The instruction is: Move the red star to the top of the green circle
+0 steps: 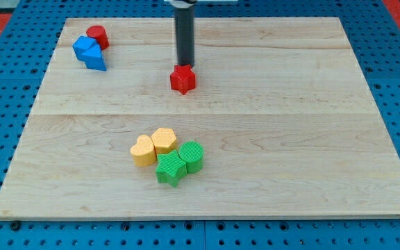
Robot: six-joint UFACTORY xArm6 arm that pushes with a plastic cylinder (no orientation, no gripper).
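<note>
The red star (182, 79) lies on the wooden board a little above the middle. My tip (185, 64) stands right at the star's top edge, touching or nearly touching it. The green circle (192, 155) lies in the lower middle of the board, well below the star. It sits at the right end of a cluster, beside the green star (170, 169).
A yellow heart (143, 151) and a yellow hexagon-like block (164, 140) sit against the green blocks on their left. At the top left are a red cylinder (97, 36) and two blue blocks (89, 53). The wooden board (311, 125) rests on blue pegboard.
</note>
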